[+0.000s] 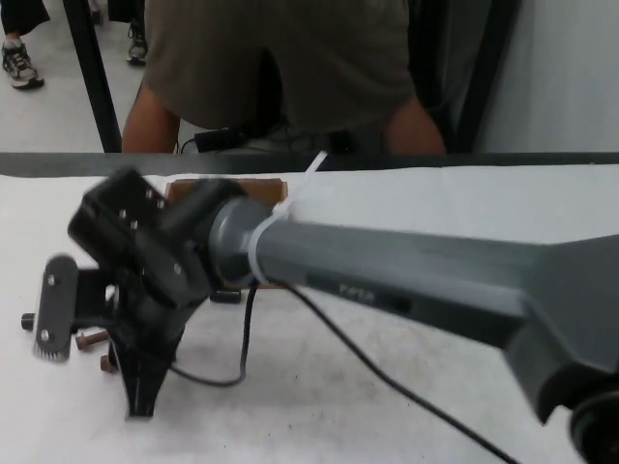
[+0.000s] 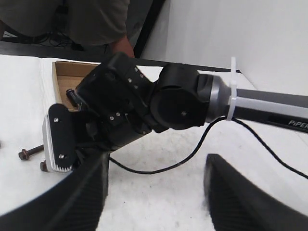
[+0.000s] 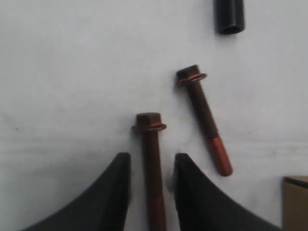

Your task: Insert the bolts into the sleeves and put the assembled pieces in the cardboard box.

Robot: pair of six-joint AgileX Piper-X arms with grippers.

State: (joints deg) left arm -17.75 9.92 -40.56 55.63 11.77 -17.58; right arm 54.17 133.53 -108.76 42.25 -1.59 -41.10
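Right hand astride one bolt

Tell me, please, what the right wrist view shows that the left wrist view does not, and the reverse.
Right wrist view adds: a black sleeve, and a bolt lying between the right tool's open fingers. Left wrist view adds: the right arm from outside, its cable, a dark piece inside the cardboard box, and the open left tool. Both share: bolts on the white bench, part of the box, and the right tool.
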